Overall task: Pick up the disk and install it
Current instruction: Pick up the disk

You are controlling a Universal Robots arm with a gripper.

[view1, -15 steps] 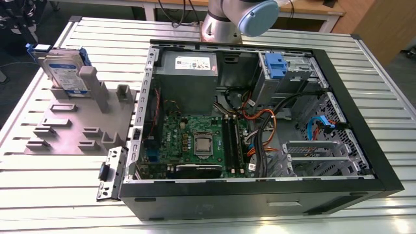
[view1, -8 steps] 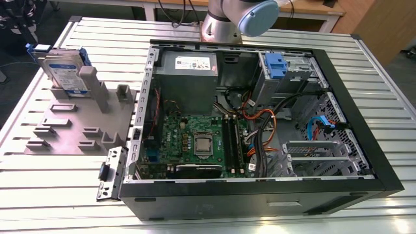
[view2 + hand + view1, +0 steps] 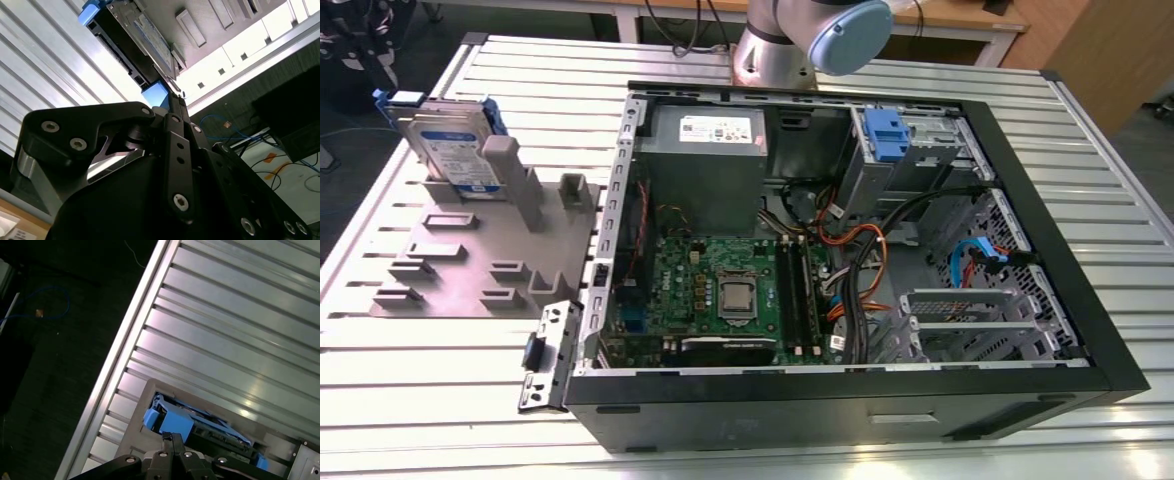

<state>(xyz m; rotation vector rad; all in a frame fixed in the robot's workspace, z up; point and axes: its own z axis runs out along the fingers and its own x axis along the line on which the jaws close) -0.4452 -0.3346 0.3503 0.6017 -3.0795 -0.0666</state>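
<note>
— Looking for the disk (image 3: 450,135)?
— Found at the exterior view's far left, standing on edge in a slot of the grey fixture (image 3: 467,250). Well apart from the open computer case (image 3: 1067,250) on the right. Not yet lifted, not yet installed.
— And placing the gripper (image 3: 172,436) where?
— Above the disk's upper edge in both wrist views, aimed down at the blue bracket (image 3: 167,421) capping one end. Apart from it, by the look of things; touching nothing.
— Holding anything?
— No. Seems closed on itself, with fingers (image 3: 166,442) pressed together and nothing between.
— Reading the disk's lie how?
— Thin edge up, running along the fixture, with the label face turned toward the exterior view's near right. Hard to call which of the two broad sides is longer.
— So judging the key relation as?
— Straight beyond the tips, toward the bracket end rather than mid-edge. Shut like that, too narrow to straddle the thin edge.
</note>
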